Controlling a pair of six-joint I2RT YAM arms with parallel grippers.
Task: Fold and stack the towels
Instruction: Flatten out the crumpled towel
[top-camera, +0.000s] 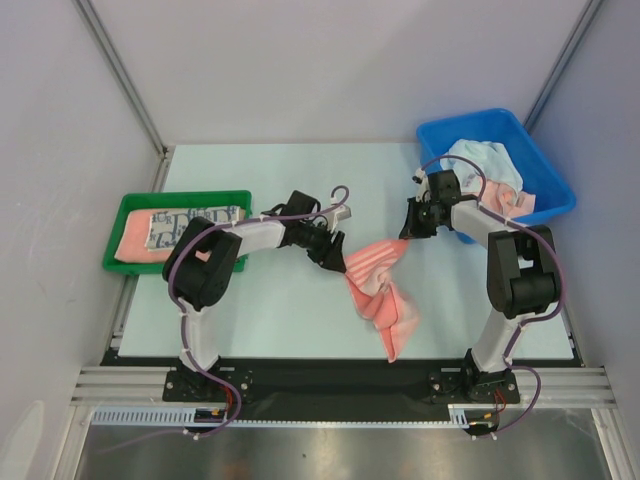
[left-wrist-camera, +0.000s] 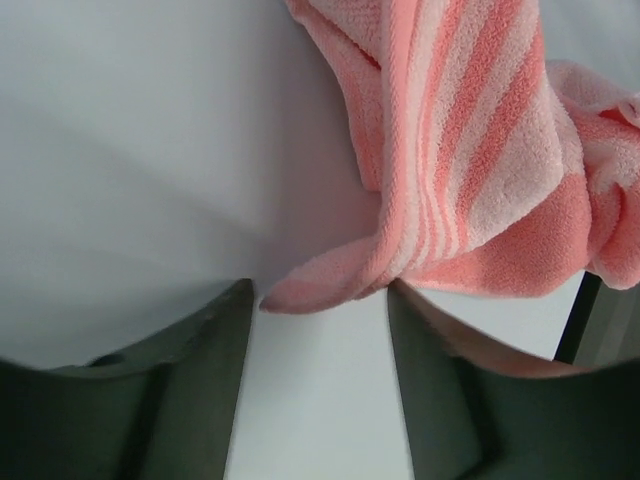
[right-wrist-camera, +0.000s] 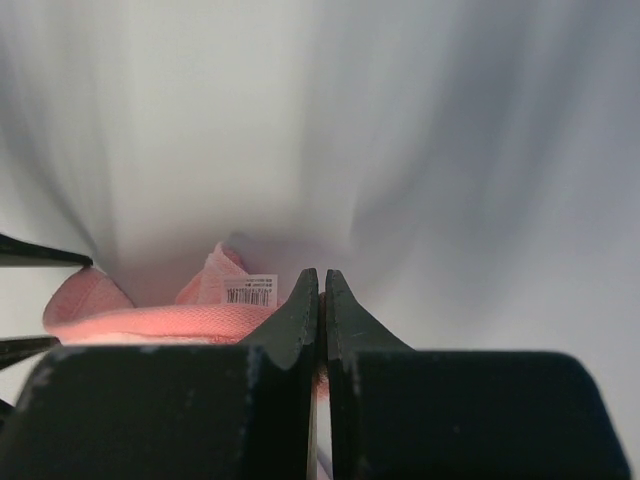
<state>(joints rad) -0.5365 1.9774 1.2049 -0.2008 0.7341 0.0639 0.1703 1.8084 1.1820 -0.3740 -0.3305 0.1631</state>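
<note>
Overhead view: you see the salmon-pink striped towel (top-camera: 380, 290) lying crumpled on the table (top-camera: 270, 310) between the two arms, its upper corner drawn up toward the right gripper (top-camera: 408, 228). Right wrist view: that gripper's jaws are pressed together with a sliver of pink cloth pinched between them, and a white barcode label (right-wrist-camera: 250, 292) shows on the towel just left of the fingertips. Left wrist view: the left gripper (left-wrist-camera: 320, 300) is spread wide and grasps nothing; one towel corner points into the gap between its fingers (left-wrist-camera: 200, 390), and the cloth edge appears to brush the finger on the right of that view. At the table's left you see the green tray (top-camera: 150, 266) holding a folded pink towel (top-camera: 133, 243) with a navy-and-white patterned towel (top-camera: 175, 225) partly over it. At the far right, the blue bin (top-camera: 470, 128) holds a heap of pale cloth (top-camera: 480, 160).
</note>
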